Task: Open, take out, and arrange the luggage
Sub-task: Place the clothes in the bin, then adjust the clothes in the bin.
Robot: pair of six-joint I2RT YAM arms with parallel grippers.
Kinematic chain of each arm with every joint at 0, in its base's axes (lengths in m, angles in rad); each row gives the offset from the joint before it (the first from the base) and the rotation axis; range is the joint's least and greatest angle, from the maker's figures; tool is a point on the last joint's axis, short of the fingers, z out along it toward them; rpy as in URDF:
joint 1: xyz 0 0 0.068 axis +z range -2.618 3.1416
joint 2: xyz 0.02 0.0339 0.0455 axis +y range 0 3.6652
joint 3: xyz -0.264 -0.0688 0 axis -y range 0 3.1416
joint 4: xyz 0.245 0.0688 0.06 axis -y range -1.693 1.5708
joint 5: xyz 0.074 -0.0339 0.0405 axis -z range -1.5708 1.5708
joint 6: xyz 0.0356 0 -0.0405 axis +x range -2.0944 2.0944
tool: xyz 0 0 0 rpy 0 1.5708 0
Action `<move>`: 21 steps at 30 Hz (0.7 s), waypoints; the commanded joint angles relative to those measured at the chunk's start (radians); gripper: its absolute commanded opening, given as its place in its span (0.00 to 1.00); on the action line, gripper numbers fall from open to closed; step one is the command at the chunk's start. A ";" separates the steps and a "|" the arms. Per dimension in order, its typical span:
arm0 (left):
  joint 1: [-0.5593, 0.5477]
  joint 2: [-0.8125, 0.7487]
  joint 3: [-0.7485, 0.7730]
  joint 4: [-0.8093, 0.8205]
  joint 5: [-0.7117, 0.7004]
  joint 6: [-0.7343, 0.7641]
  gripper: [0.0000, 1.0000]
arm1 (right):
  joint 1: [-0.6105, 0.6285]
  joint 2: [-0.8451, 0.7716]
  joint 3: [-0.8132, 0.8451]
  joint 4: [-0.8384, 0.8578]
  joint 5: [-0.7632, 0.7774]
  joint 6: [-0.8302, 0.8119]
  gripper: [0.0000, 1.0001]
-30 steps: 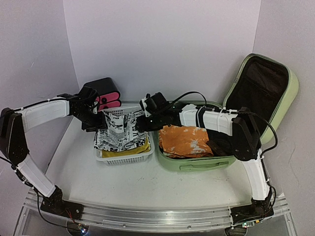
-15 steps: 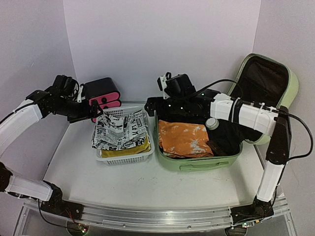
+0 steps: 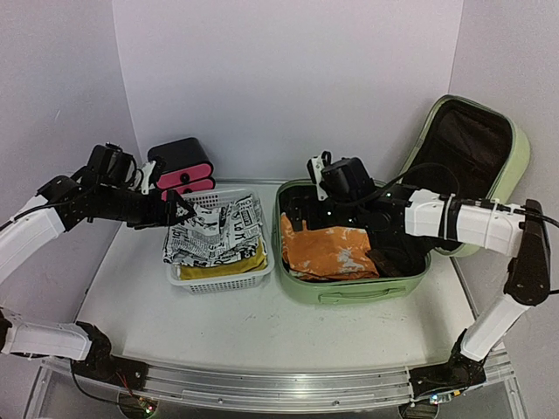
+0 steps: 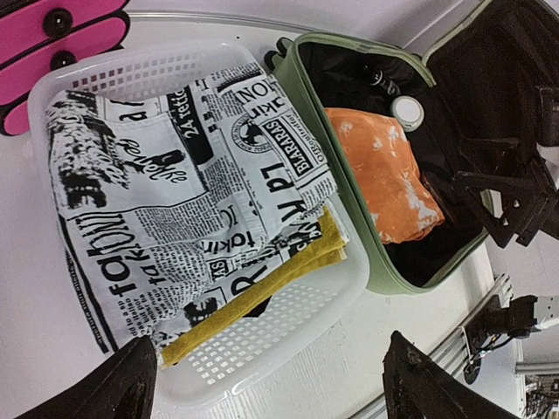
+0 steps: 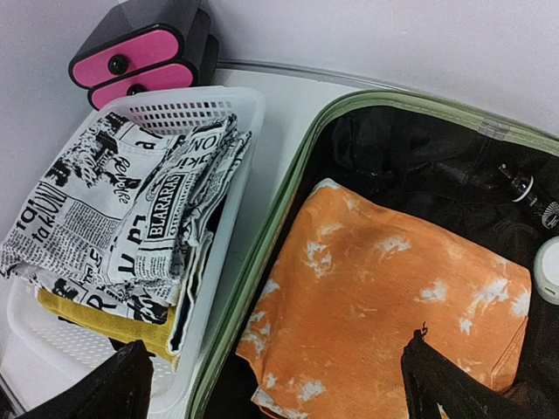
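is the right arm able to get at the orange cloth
Probably yes: the lid is open, the orange cloth lies uncovered on top, and the open right gripper hovers above it.

**White table**, seen from above. Three things are set directly on it, all toward the rear. A drawer box with pink fronts is placed at the rear left, near the back wall. A white basket is set in front of it, left of centre. The luggage, laid open, is placed just beside the basket on the right, its lid raised at the far right. A metal rail is fixed along the near edge.
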 commanded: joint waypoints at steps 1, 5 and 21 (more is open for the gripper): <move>-0.041 0.034 0.013 0.083 -0.003 -0.003 0.90 | 0.001 -0.083 -0.027 0.067 0.043 -0.007 0.98; -0.055 0.090 0.027 0.101 -0.030 -0.022 0.89 | 0.001 -0.129 -0.071 0.124 0.023 -0.016 0.98; -0.057 0.317 -0.009 0.211 -0.159 -0.108 0.85 | 0.001 -0.294 -0.224 0.188 0.018 -0.028 0.98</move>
